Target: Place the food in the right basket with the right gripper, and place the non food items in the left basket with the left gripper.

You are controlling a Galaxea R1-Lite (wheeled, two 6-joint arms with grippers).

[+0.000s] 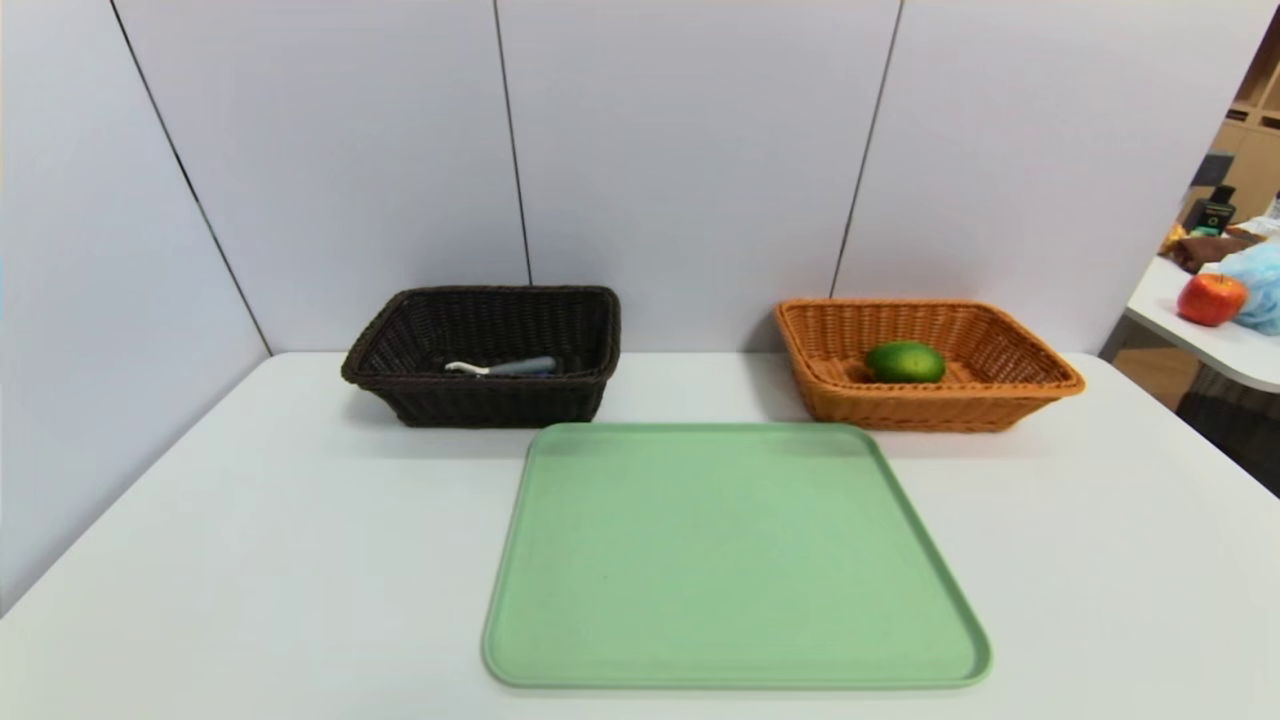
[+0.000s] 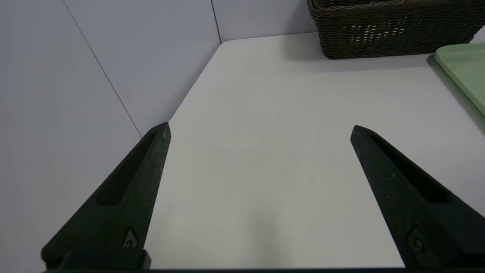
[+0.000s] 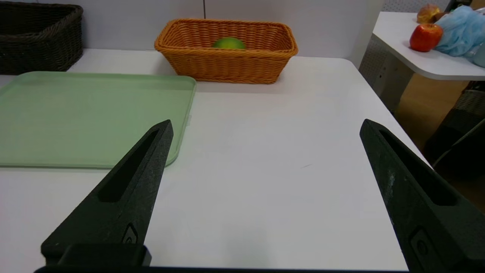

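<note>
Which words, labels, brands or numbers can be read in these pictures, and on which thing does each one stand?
No text can be read in any view.
Small embossed mark near the base of the right tool finger: too small to read.
Small dark device with a green mark on the side table: too blurred to read.
Baskets, tray, lime: no writing.

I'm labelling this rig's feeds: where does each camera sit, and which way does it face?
Head view: up on the head, looking forward and down at the green tray, dark basket and orange basket; no arm shows.
Left wrist view: behind the open left pincer, facing bare table and the dark basket.
Right wrist view: behind the open right pincer, facing the orange basket holding the lime.
All three share the tray.
</note>
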